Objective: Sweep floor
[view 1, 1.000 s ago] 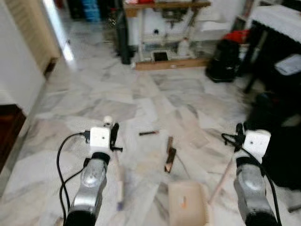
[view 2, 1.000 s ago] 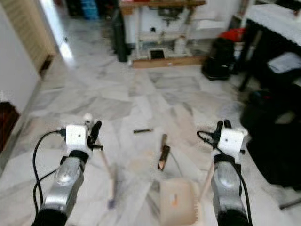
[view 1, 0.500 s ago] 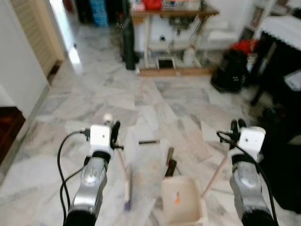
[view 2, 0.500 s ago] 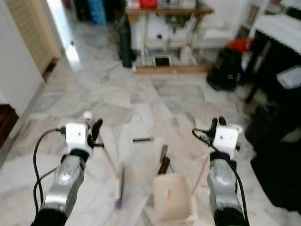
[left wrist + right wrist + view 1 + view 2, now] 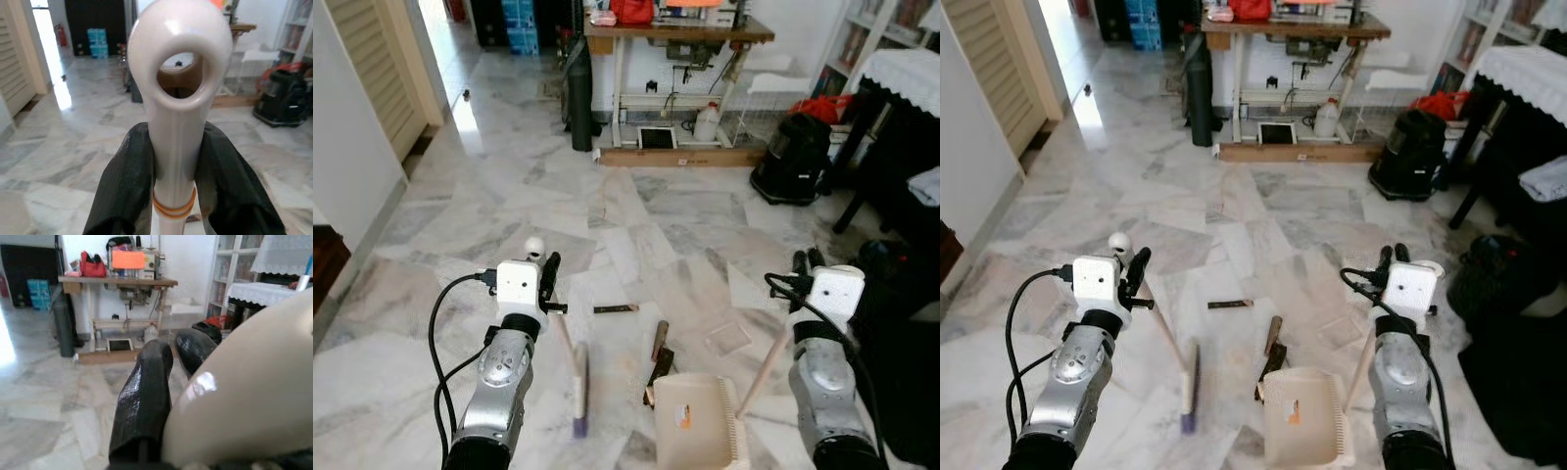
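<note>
In the lower left of the head views, the left end effector [image 5: 548,277] is clamped on the broom [image 5: 570,354], a thin stiff stick with a glossy white looped cap and a narrow brush head resting on the marble floor [image 5: 509,196]. It looks light but slippery; the hold sits just below the cap. At lower centre lie dark wood scraps [image 5: 658,354]. Lower right, the right end effector [image 5: 800,260] grips the beige plastic dustpan [image 5: 697,433] by its long plastic handle.

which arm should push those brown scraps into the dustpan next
Left, probably. The left gripper holds the broom, whose head rests beside the brown scraps; the right gripper holds the dustpan.
</note>
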You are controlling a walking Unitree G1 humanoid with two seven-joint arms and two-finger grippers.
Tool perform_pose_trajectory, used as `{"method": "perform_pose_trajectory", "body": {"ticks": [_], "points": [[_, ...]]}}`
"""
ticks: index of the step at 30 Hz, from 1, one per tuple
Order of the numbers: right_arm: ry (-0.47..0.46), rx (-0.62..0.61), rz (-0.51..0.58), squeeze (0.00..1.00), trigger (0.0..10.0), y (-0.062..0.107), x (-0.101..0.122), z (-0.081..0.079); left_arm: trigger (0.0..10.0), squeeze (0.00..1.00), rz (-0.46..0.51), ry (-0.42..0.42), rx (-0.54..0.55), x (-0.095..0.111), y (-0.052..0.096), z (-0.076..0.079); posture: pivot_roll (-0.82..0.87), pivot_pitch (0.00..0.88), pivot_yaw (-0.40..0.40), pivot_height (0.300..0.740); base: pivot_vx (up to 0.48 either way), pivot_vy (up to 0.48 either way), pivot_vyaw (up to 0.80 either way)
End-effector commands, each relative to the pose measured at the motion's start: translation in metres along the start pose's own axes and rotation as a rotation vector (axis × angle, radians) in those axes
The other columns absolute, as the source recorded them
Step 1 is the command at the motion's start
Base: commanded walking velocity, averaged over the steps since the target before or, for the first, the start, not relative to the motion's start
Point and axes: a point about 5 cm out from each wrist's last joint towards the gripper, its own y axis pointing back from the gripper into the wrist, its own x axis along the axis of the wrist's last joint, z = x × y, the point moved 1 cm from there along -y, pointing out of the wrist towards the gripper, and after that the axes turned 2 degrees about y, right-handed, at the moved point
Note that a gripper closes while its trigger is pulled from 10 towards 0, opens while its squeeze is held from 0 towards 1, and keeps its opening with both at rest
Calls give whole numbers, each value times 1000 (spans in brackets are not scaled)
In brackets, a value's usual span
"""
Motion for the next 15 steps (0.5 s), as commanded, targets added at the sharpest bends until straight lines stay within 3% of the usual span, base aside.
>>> {"method": "perform_pose_trajectory", "body": {"ticks": [1, 6, 11, 15], "points": [[4, -43, 29, 0, 10000, -3, 6, 14, 10000, 0, 49, -23, -9, 12, -6, 3, 23, 0, -27, 740, 289, 0, 0], [-10, -52, 14, 0, 10000, -2, 4, 16, 10000, 0, 47, -22, -11, 12, -6, 2, 18, 0, -22, 740, 291, 0, 0], [-7, -59, 17, 0, 10000, -2, 4, 18, 10000, 0, 44, -20, -13, 12, -6, 3, 15, 0, -19, 740, 294, 0, -800], [-10, -64, 20, 0, 10000, -1, 5, 18, 10000, 0, 43, -22, -15, 12, -6, 3, 14, 0, -19, 740, 291, 0, 0]]}}
